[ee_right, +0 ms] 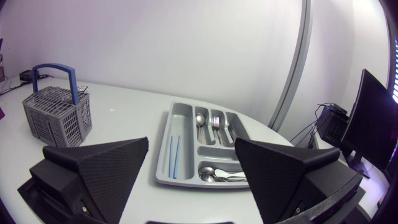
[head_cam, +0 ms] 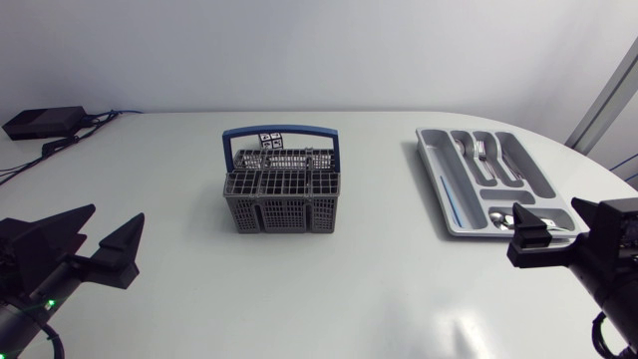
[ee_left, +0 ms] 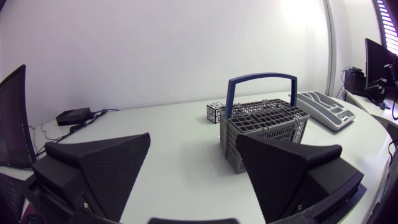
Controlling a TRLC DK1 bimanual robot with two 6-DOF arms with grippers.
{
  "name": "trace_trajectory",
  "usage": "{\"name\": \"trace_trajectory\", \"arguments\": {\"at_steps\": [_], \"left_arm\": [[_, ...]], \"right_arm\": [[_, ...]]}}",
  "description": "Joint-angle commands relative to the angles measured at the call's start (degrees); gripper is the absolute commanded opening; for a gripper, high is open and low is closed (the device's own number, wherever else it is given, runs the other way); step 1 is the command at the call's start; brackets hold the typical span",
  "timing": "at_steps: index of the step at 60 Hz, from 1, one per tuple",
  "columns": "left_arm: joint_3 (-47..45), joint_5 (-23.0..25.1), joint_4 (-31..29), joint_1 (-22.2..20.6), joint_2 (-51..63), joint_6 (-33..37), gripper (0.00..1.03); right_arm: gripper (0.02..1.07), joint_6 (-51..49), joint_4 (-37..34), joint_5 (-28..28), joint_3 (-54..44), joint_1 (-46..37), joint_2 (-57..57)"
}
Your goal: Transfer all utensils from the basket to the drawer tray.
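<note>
A grey mesh basket (head_cam: 282, 194) with a blue handle stands mid-table; no utensil sticks out of it. The grey drawer tray (head_cam: 427, 152) lies at the right, holding forks (head_cam: 481, 151), spoons (head_cam: 501, 218) and blue chopsticks (head_cam: 451, 205). My left gripper (head_cam: 115, 215) hovers open and empty at the near left, well short of the basket (ee_left: 264, 130). My right gripper (head_cam: 563, 227) is open and empty at the tray's near end. In the right wrist view, the tray (ee_right: 163, 152) lies just ahead of the right gripper (ee_right: 191, 146), with the basket (ee_right: 57, 115) off to the left.
A small black-and-white marker cube (head_cam: 270, 142) sits just behind the basket, also showing as the cube (ee_left: 214, 113) in the left wrist view. A black box (head_cam: 45, 122) with cables lies at the far left corner. Bare tabletop separates basket and tray.
</note>
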Motion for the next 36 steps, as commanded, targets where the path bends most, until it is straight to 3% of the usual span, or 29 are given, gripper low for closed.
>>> {"name": "trace_trajectory", "arguments": {"at_steps": [1, 26, 36], "left_arm": [[-2.5, -1.1, 0.0, -0.5, -2.6, -2.0, 0.96], [-9.9, -7.3, -0.7, -1.4, -15.3, -6.2, 0.96], [-10.0, -7.4, -0.7, -1.4, -15.4, -6.2, 0.96]], "right_arm": [[1.02, 2.2, 1.1, -1.1, -2.6, -0.7, -2.5], [1.02, 6.7, 2.7, -7.0, -10.6, -2.6, -15.2], [1.02, 8.4, 3.4, -9.4, -13.7, -3.4, -20.1]]}}
